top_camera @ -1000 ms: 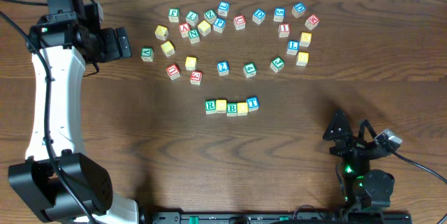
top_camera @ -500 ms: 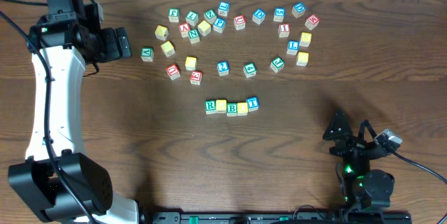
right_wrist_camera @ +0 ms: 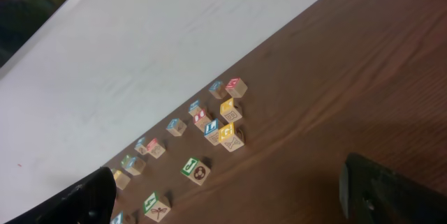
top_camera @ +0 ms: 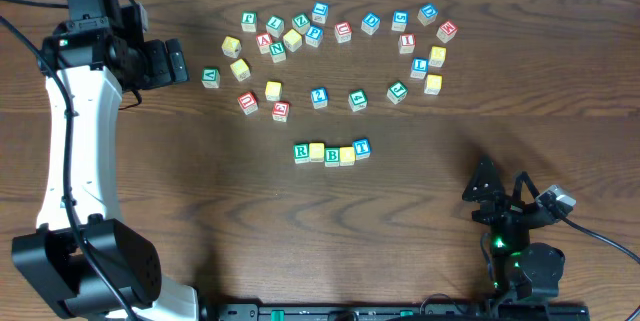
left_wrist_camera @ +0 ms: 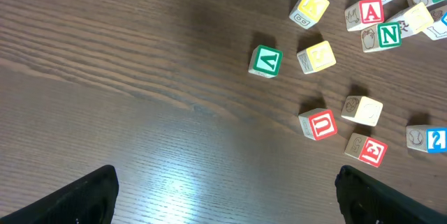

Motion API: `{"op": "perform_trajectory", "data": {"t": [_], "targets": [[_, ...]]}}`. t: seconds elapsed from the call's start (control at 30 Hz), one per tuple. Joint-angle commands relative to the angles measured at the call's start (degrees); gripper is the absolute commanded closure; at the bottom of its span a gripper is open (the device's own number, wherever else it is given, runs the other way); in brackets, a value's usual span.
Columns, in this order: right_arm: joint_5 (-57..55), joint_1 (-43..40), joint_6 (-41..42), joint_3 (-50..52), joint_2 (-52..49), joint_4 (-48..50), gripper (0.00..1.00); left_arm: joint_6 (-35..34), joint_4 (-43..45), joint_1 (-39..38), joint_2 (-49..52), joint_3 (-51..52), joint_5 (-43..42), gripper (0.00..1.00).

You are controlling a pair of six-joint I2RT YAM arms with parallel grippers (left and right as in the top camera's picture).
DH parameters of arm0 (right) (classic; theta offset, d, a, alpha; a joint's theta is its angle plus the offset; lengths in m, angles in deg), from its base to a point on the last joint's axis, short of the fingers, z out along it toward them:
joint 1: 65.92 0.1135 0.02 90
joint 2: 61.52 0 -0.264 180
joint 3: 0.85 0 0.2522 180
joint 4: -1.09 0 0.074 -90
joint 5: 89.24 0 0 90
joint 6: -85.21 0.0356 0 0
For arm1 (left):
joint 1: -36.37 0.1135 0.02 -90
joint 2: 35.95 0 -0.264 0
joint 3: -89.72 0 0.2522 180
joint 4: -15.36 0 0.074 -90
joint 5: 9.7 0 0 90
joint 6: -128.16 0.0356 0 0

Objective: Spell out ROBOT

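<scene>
A row of five letter blocks (top_camera: 332, 152) lies mid-table: green R (top_camera: 301, 151), a yellow block (top_camera: 317, 151), green B (top_camera: 332, 155), a yellow block (top_camera: 347, 155), blue T (top_camera: 362, 147). Several loose letter blocks (top_camera: 340, 51) are scattered behind the row. My left gripper (top_camera: 180, 63) is open and empty at the far left, near a green block (top_camera: 210, 77), which also shows in the left wrist view (left_wrist_camera: 265, 61). My right gripper (top_camera: 485, 186) is open and empty at the front right, far from the blocks.
The left arm's white body (top_camera: 75, 151) runs along the table's left side. The right arm's base (top_camera: 525, 261) and cable sit at the front right. A white wall (right_wrist_camera: 140, 49) borders the table's far edge.
</scene>
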Motion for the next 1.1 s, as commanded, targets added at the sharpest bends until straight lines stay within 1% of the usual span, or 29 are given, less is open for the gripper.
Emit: {"op": "perform_trajectory", "data": {"t": [0.0,0.2,0.27,0.33,0.47,0.73,0.93,1.07], "targets": [[-0.3,-0.1,0.2,0.2,0.6,-0.1,0.01,0.2,-0.1,0.2,-1.2,-1.2,-0.5,0.02],[-0.3,-0.1,0.2,0.2,0.6,-0.2,0.01,0.2,0.6,0.2,-2.8,-0.4,-0.5,0.02],[-0.3,-0.1,0.2,0.2,0.6,-0.1,0.01,0.2,3.7,0.2,-4.3,1.2,-0.5,0.03],[-0.3,-0.1,0.2,0.2,0.6,-0.1,0.01,0.2,8.6,0.2,-7.3,5.0,-0.5,0.02],[-0.3,-0.1,0.2,0.2,0.6,-0.1,0.01,0.2,23.4,0.2,-17.3,18.0,-0.5,0.02],[-0.3,-0.1,0.2,0.2,0.6,-0.1,0.01,0.2,51.3,0.1,-42.5,49.9,-0.6,0.02],[-0.3,-0.1,0.2,0.2,0.6,-0.1,0.01,0.1,64.0,-1.6,-60.6,67.2,-0.5,0.02],[-0.3,-0.1,0.2,0.2,0.6,-0.2,0.01,0.2,65.3,-3.8,-70.6,72.6,-0.5,0.02]]}}
